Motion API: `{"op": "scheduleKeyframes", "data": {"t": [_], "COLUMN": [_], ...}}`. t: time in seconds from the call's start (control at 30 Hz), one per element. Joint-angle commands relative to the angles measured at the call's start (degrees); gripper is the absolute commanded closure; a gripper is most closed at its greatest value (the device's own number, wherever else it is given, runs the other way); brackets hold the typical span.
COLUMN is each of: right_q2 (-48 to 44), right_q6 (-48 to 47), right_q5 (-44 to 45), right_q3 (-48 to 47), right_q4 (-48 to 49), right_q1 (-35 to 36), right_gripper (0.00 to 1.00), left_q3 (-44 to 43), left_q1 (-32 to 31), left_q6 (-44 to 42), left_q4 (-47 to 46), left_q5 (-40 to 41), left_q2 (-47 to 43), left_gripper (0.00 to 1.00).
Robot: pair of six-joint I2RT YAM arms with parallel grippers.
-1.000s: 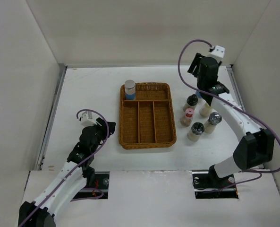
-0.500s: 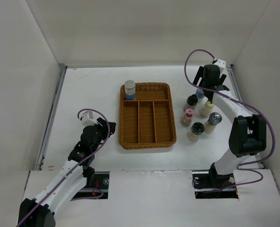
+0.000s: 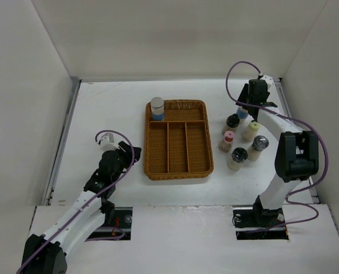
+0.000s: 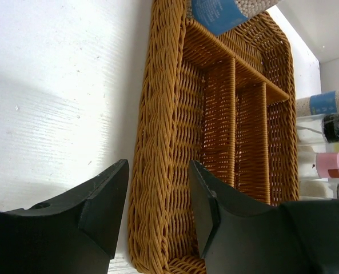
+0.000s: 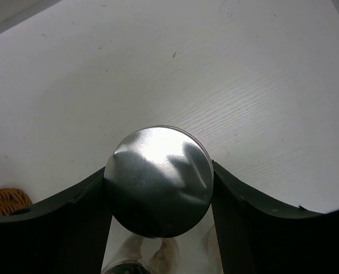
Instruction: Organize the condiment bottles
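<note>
Both fingers of my right gripper (image 5: pixel 159 185) clamp the silver cap of the blue-labelled cylindrical bottle (image 5: pixel 155 162), standing on the white table (image 5: pixel 243 85) near the brown wicker tray (image 3: pixel 178 140); my left gripper (image 4: pixel 158 191) gapes slightly, empty.

One blue-labelled bottle (image 3: pixel 157 108) with a silver cap is standing upright in the wicker tray's (image 3: pixel 178 171) far-left corner. A second blue-labelled bottle (image 3: pixel 242 113) is standing on the counter (image 3: pixel 112 114) right of the tray, its silver cap pinched by the right pincer (image 5: pixel 158 185). Clustering upright just beside it are a black-capped shaker (image 3: pixel 232 122), a beige bottle (image 3: pixel 250 132), a pink-capped shaker (image 3: pixel 228 140), a grey-topped shaker (image 3: pixel 257 146) and a black-topped jar (image 3: pixel 237 158).
</note>
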State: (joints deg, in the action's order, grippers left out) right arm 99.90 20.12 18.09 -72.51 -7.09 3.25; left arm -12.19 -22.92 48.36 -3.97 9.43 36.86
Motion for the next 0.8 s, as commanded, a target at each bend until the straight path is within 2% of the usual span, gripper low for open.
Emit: {"op": "scheduleKeyframes", "data": {"t": [0.0,0.13,0.37,0.57,0.77], "right_q2": [-4.8,-11.0,-15.3,-8.9,1.2], "right_q6": [0.4,-2.1,-4.6,-3.1,-3.5], "right_q5": [2.2,6.1,5.7,3.9,3.8], "right_q3": [-1.0,0.5,-1.5,-7.6,-16.8], "right_q4": [7.5,12.6,14.3,13.8,11.4], "right_q1": [0.1,2.1,11.6,22.9,30.5], "right_gripper": [0.41,0.47,0.48,0.48,0.48], "left_q3": [-2.7,-2.7,-2.7,-1.8,-1.0], "left_q1": [0.0,-0.2,-0.2,-0.2,-0.1], "left_q6": [-0.1,0.0,-0.4,0.0,0.0], "left_q4": [-3.3,-4.3,-5.3,-5.4,-4.6], "left_q5": [0.1,0.1,0.1,-0.2,-0.6], "left_q2": [0.3,1.0,1.4,0.4,-1.8], "left_gripper": [0.56,0.56,0.56,0.56,0.56]}}
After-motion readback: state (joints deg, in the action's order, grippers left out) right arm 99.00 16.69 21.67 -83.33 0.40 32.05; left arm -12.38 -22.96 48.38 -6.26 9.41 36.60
